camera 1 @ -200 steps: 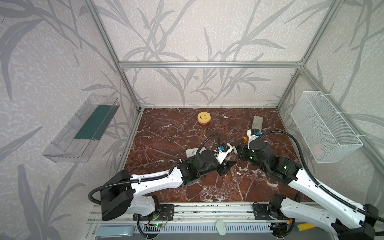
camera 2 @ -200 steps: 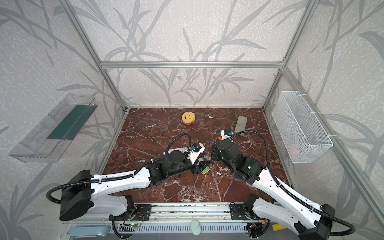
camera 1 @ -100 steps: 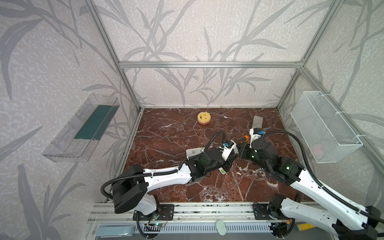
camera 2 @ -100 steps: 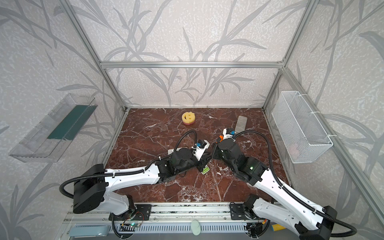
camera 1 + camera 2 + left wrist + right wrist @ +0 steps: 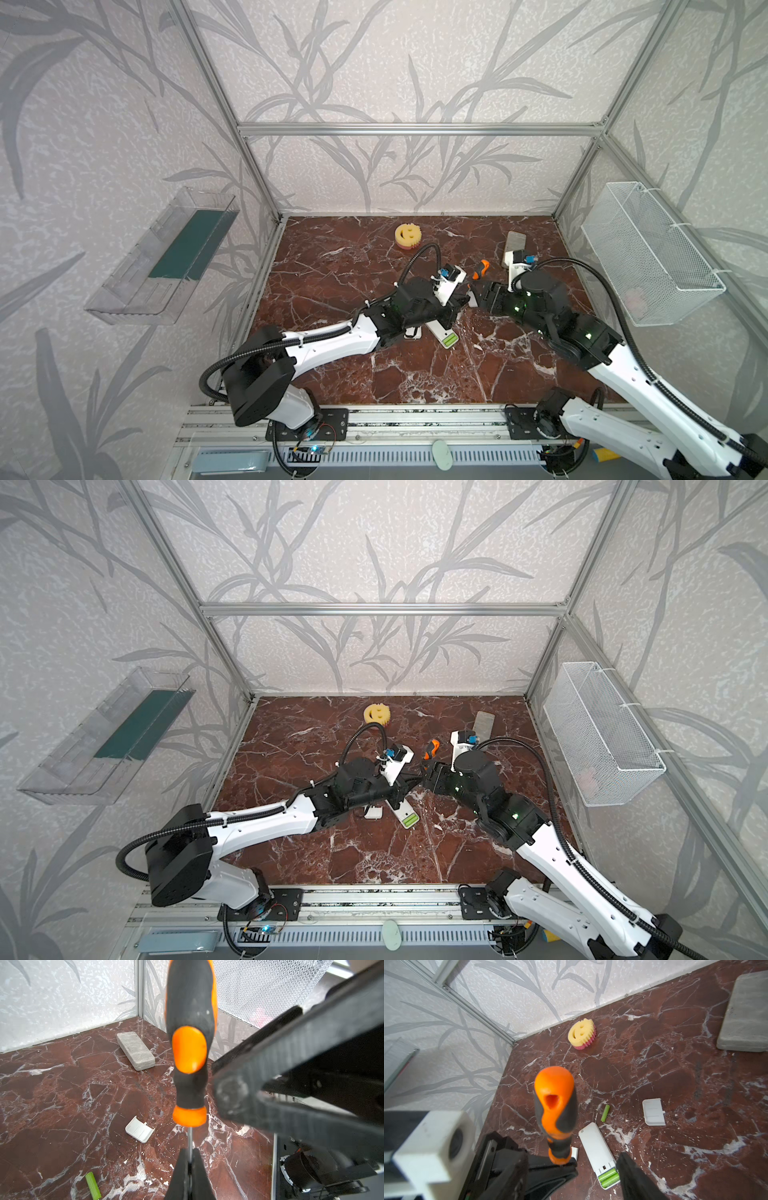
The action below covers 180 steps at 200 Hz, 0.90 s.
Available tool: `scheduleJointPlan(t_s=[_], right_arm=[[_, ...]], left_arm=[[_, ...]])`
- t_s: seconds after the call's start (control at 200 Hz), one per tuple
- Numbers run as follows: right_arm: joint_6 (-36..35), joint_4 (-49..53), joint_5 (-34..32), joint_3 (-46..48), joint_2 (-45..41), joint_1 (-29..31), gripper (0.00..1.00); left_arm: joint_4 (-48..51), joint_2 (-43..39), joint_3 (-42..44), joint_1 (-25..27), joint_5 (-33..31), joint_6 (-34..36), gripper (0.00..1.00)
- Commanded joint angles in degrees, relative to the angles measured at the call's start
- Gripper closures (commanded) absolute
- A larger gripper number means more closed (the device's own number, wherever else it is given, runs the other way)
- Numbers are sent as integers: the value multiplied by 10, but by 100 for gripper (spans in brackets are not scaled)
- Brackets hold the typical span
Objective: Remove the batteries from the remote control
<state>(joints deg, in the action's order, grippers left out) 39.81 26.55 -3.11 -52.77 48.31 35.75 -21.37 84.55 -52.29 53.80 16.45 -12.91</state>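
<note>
The white remote control [image 5: 596, 1147] lies on the marble floor with its compartment open and two lime-green batteries [image 5: 609, 1177] inside; both top views show it [image 5: 444, 334] [image 5: 405, 814]. One loose battery [image 5: 605, 1113] lies beside it, also in the left wrist view [image 5: 93, 1185]. My left gripper [image 5: 190, 1152] is shut on the thin metal shaft of the orange-handled screwdriver [image 5: 190, 1043], which stands upright. My right gripper [image 5: 570, 1156] is open, its jaws standing wide just to the right of the screwdriver's handle [image 5: 555, 1109] without touching it. The two grippers meet just behind the remote [image 5: 461, 293] [image 5: 478, 291].
A white cover [image 5: 653, 1112] lies right of the remote and a second one [image 5: 411, 331] by the left arm. A grey block [image 5: 514, 245] and a yellow smiley sponge [image 5: 408, 235] sit at the back. A wire basket [image 5: 648, 249] hangs on the right wall, a clear shelf [image 5: 166, 257] on the left.
My left gripper moved back and right to the screwdriver and shut on its shaft. My right gripper, which held the handle, has opened and let it go.
</note>
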Motion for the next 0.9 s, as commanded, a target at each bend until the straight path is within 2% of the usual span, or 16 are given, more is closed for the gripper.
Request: scheduleJointPlan(t_s=[0.0,0.18,0.35,0.465,0.54,0.66,0.68,0.71,0.76,0.8,0.85,0.895], right_arm=[[-29,-19,130,-11,-27,-45,27],[-14,-73,256,-2,-6,-110,27],[-1,-83,273,-8,26,-111,27],[8,-84,282,-8,45,-111,33],[7,-81,286,-11,57,-111,48],[-11,-55,276,-17,65,-111,98],[-15,-51,271,-16,63,-111,100],[-21,-44,261,-13,59,-111,100],[-29,-38,242,-5,48,-109,100],[-29,-37,220,4,37,-105,100],[-63,-38,179,16,21,-88,100],[-93,-40,129,26,6,-62,100]], left_arm=[[-3,-25,-15,-13,101,8,100],[-21,-34,4,-15,123,0,100],[-10,-40,9,-15,128,5,100],[4,-36,3,-15,138,15,100],[21,-32,-4,-15,144,26,100],[35,-31,-6,-16,133,34,100],[35,-32,-4,-16,127,34,100],[34,-33,-1,-16,118,31,92],[30,-38,7,-16,94,22,66],[30,-44,14,-16,67,13,51],[31,-56,27,-16,25,-2,40],[40,-67,38,-16,-16,-17,35]])
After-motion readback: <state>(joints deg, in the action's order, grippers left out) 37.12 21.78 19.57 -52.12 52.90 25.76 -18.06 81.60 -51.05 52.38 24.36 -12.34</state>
